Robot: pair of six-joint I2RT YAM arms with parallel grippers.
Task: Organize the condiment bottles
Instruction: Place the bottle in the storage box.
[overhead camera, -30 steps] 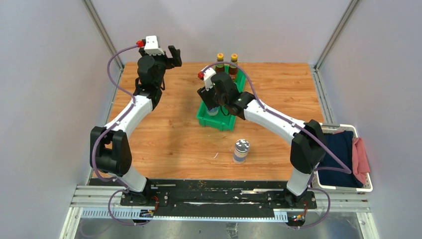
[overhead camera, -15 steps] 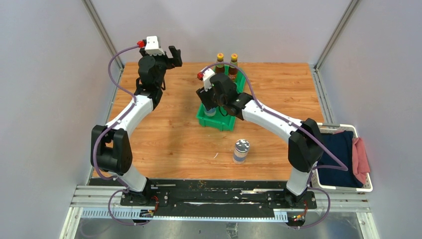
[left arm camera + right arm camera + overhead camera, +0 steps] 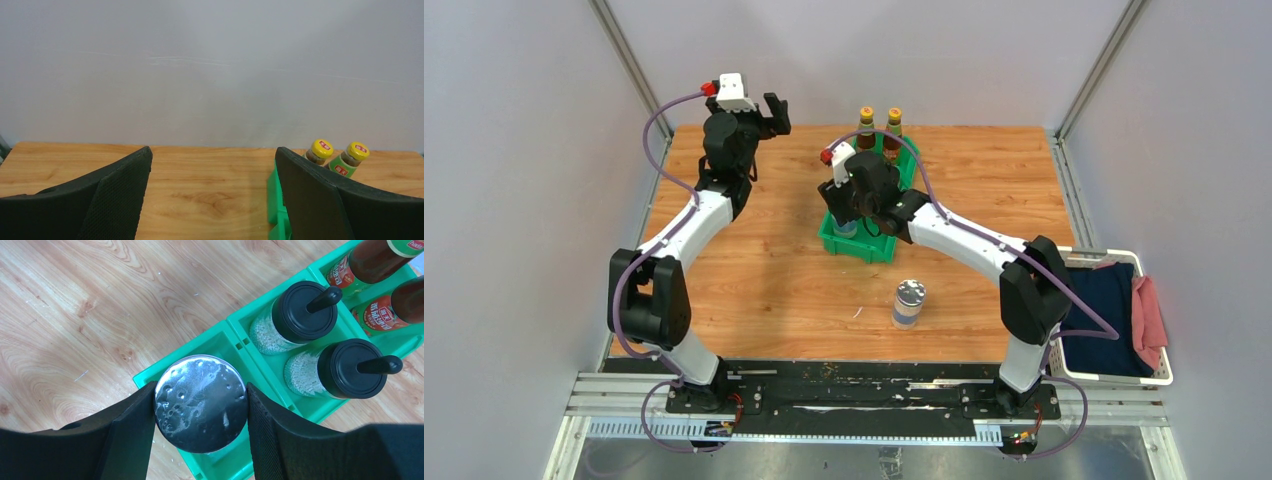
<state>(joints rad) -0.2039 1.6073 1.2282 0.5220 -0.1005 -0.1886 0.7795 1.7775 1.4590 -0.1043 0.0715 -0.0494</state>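
Observation:
My right gripper (image 3: 200, 397) is shut on a silver-lidded jar (image 3: 200, 415) and holds it over the near compartment of the green bin (image 3: 212, 342). Two black-capped shakers (image 3: 300, 315) (image 3: 350, 369) stand in the middle compartment. Two brown yellow-capped bottles (image 3: 866, 127) (image 3: 893, 126) stand in the far one. A second silver-lidded jar (image 3: 909, 303) stands upright on the table in front of the bin (image 3: 872, 246). My left gripper (image 3: 774, 110) is raised at the far left, open and holding nothing. Its wrist view shows the yellow caps (image 3: 321, 149) beyond its right finger.
A white basket (image 3: 1166, 378) holding dark blue and pink cloths sits off the table's right edge. Grey walls and slanted metal posts close in the back and sides. Bare wood lies between my left gripper (image 3: 212, 170) and the bin (image 3: 274, 197).
My right gripper has edged slightly lower over the bin, still gripping the jar. The left arm has not moved.

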